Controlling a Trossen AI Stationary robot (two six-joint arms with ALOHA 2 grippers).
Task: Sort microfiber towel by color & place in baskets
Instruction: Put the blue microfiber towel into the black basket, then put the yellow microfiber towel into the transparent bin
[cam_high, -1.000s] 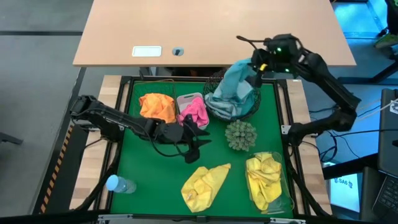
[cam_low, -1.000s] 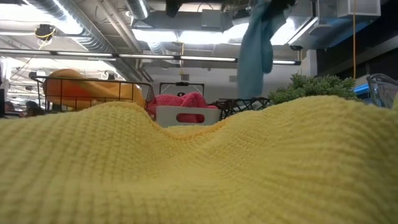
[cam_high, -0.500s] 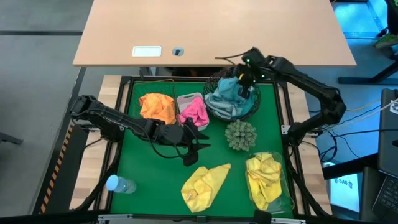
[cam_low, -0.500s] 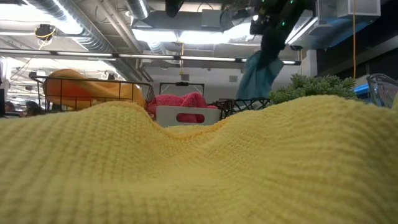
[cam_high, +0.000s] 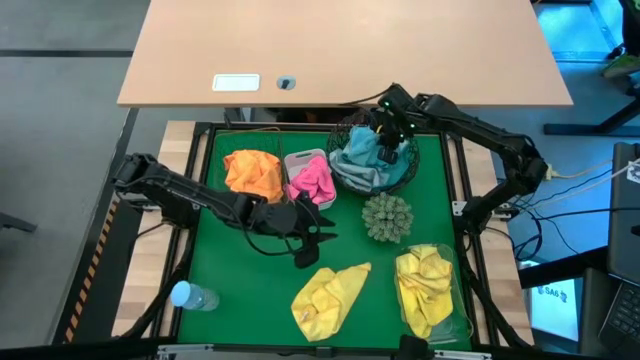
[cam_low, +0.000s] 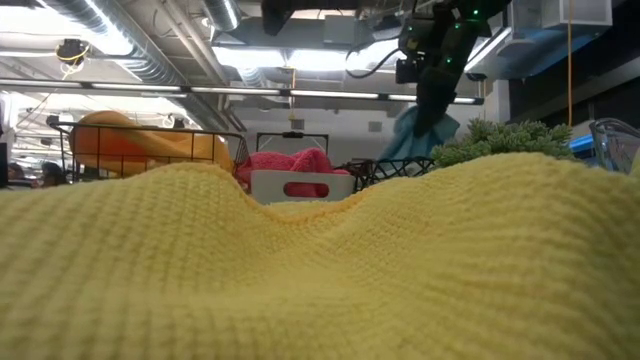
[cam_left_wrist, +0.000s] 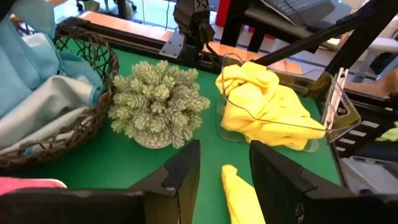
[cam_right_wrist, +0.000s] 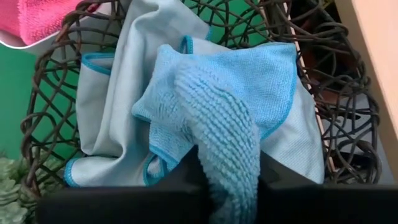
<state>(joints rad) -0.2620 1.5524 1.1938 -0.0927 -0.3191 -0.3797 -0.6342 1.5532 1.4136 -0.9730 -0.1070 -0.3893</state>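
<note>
My right gripper (cam_high: 391, 124) hovers over the round black wire basket (cam_high: 402, 176), shut on a blue towel (cam_high: 360, 148). A paler blue cloth (cam_right_wrist: 106, 112) lies in that basket. My left gripper (cam_high: 314, 236) is open, high over the green mat, with a loose yellow towel (cam_high: 328, 294) just ahead of its fingers (cam_left_wrist: 184, 176). An orange towel (cam_high: 252, 171) fills the dark wire-grid basket. A pink towel (cam_high: 314, 180) sits in the white tub. A second yellow towel (cam_high: 424, 284) lies in the clear tray (cam_left_wrist: 341, 111). My right gripper pinches a bunched fold of the blue towel (cam_right_wrist: 221, 140) between its two fingers, coming from above and pointing down into the basket. The towel hangs slack below the fingers, and its lower part (cam_right_wrist: 273, 74) lies spread on the pale cloth inside the basket.
A spiky grey-green ball plant (cam_high: 387, 217) stands between the round basket and the clear tray. A clear bottle with a blue cap (cam_high: 190, 296) lies at the mat's near left corner. A wooden desk (cam_high: 340, 50) borders the far side. Bare mat (cam_high: 240, 270) lies near my left gripper.
My right gripper has come down and toward the table's left, over the round basket, staying shut. The blue towel, which hung long and high above the basket, has sunk into it, and its lower part now lies piled inside.
</note>
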